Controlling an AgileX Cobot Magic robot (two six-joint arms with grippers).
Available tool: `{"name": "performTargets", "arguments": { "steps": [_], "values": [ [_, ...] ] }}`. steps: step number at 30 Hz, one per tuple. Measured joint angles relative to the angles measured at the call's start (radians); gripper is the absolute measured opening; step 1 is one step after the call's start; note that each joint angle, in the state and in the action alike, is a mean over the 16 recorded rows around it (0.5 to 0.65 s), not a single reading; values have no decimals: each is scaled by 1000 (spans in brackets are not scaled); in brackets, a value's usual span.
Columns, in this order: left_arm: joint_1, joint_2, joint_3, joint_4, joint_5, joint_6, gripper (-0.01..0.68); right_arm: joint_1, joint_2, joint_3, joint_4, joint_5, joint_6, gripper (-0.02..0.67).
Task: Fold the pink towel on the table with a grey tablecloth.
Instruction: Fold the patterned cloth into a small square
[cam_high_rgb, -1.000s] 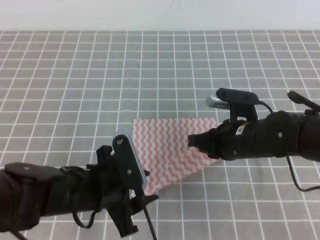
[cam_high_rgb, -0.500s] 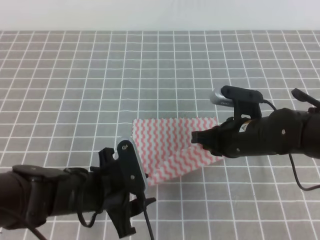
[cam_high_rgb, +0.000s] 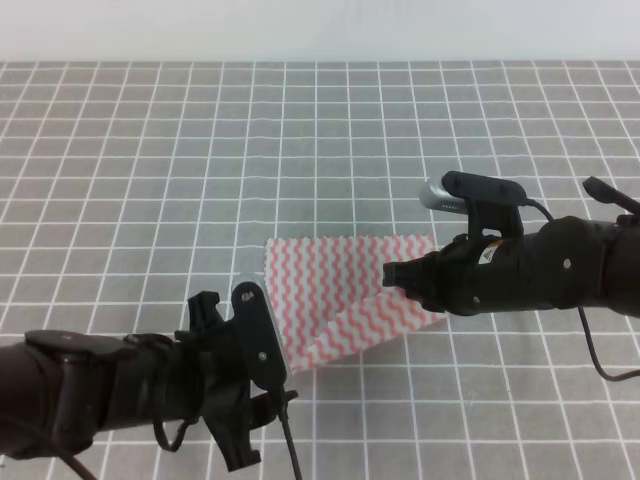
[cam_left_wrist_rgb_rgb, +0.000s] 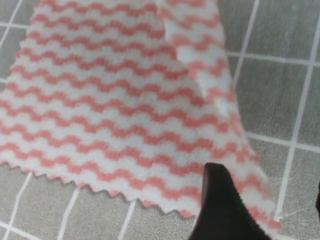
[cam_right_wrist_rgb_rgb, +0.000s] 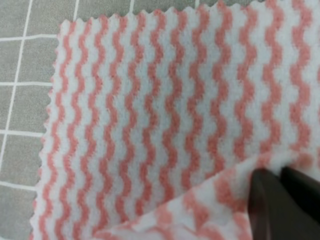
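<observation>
The thin square cloth towel (cam_high_rgb: 335, 295) carries pink-and-white wavy zigzag stripes, with a pinked white edge. The large flat table surface (cam_high_rgb: 150, 150) is grey cloth crossed by a grid of thin white lines. Both robot arms are black; the camera bar (cam_high_rgb: 480, 192) at right centre is black with a silver end.

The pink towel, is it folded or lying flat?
Partly folded: the pink towel has its right corner lifted over itself, pinched in the right gripper.
</observation>
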Motion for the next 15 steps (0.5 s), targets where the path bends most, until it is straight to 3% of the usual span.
{"name": "performTargets", "arguments": {
  "steps": [15],
  "values": [
    [2, 88, -42, -6, -19, -12, 368, 0, 2, 0, -3, 11, -1, -14]
  ]
}}
